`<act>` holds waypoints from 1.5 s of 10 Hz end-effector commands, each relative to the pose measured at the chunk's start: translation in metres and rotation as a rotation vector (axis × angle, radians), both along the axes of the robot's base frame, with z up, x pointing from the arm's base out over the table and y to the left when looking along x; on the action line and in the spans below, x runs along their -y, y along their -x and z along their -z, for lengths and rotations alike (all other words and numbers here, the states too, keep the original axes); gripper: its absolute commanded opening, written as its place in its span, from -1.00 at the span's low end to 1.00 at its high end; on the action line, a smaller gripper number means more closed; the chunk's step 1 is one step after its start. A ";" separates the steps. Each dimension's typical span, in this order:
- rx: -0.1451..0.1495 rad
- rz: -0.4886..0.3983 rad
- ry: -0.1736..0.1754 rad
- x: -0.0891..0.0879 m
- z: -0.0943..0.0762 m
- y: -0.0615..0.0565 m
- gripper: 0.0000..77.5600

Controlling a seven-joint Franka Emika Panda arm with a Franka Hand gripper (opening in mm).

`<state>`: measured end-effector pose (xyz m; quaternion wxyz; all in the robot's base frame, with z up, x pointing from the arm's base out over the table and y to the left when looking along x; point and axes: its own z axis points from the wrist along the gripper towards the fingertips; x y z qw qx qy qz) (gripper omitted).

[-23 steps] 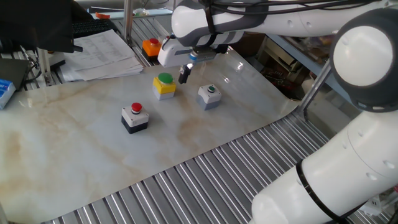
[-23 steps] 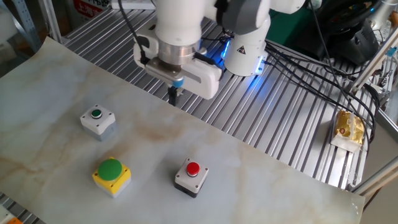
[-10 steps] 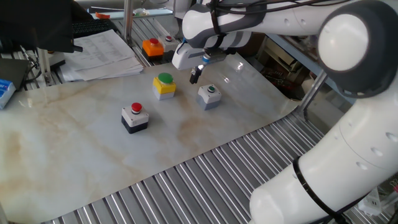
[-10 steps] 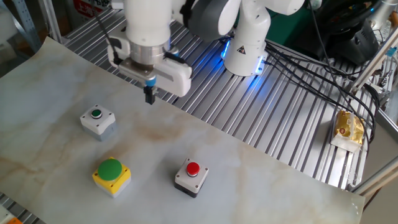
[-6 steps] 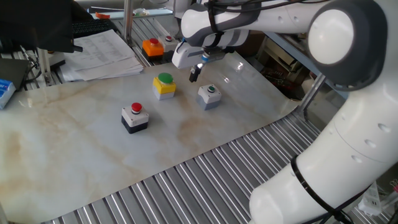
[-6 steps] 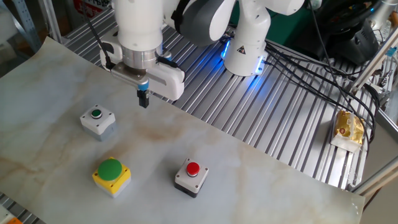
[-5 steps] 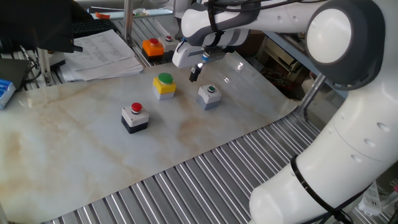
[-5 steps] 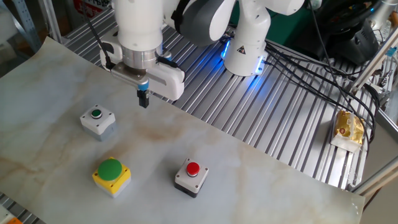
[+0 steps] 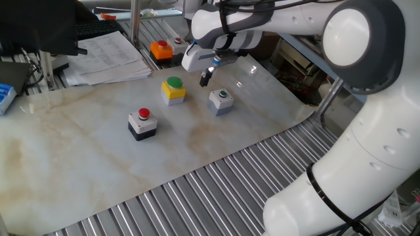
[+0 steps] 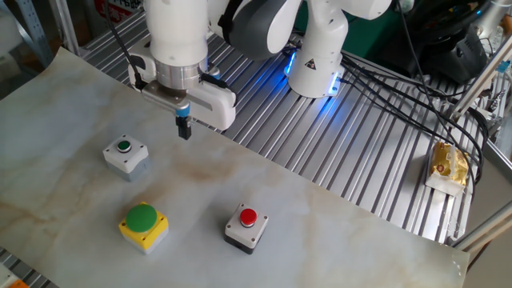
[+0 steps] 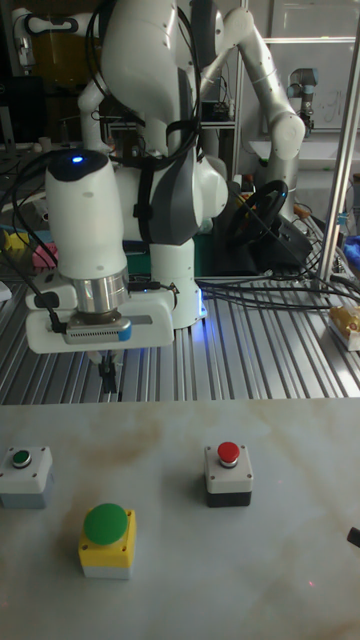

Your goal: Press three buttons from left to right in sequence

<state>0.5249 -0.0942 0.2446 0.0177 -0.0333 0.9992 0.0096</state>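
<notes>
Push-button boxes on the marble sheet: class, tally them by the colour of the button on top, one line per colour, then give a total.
Red button, on the white-topped black box: 1
Large green button, on the yellow box: 1
Small dark-green button, on the grey box: 1
Total: 3

One fixed view looks down from high at one side of the marble-patterned table [image 9: 98,164], with the robot arm [image 9: 367,59] close in the right foreground. The other fixed view looks down from the opposite side, toward the robot base [image 10: 316,56]. The tall fixed view sits low and near the table's edge, facing the base head-on. All three share the tabletop with the red button [image 9: 143,113], green button [image 10: 142,217] and dark-green button [image 11: 21,458].
</notes>
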 end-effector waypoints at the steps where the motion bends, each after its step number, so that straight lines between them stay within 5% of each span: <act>1: 0.011 0.004 -0.009 0.003 0.000 -0.001 1.00; 14: 0.011 0.004 -0.009 0.003 0.000 -0.001 1.00; 15: 0.016 -0.023 -0.013 0.047 0.023 -0.027 1.00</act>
